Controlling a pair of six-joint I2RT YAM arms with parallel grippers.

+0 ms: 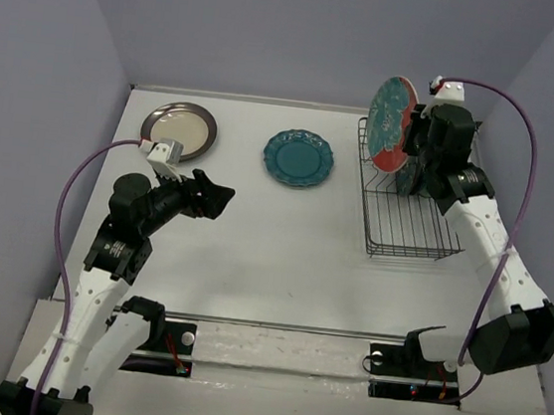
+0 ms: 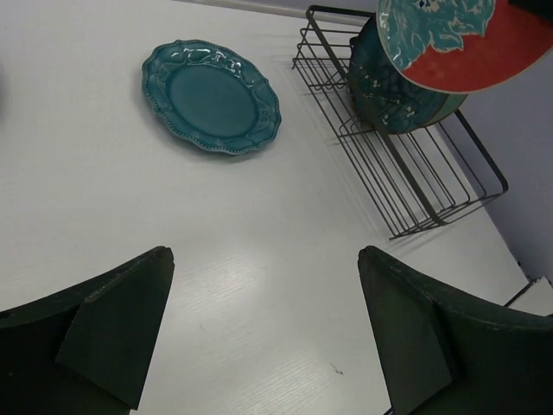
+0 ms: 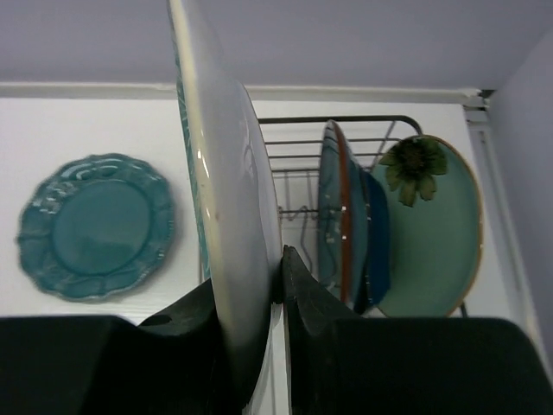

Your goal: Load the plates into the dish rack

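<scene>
Right gripper (image 3: 275, 290): jaws clamped on the right-hand rim of the red floral plate (image 3: 225, 173), one finger on each face. The plate stands on edge above the far end of the dish rack (image 1: 410, 228), not yet seated between prongs.

Rack contents, from the right wrist view: dark teal plate (image 3: 333, 207), dark blue plate (image 3: 378, 233) and pale mint flower plate (image 3: 432, 233), upright and close together, just beside the held plate.

Hazards, as judged:
- The grip is on the rim only, so a glazed plate may pivot or slip on the way down.
- A lowering that drifts right would knock the dark teal plate.
- A rim landing on a prong would leave the plate leaning.

Left gripper (image 1: 208, 195): jaws apart, empty, above the table (image 1: 271, 257). The scalloped teal plate (image 1: 299, 158) and cream dark-rimmed plate (image 1: 180, 128) lie flat, unloaded.
</scene>
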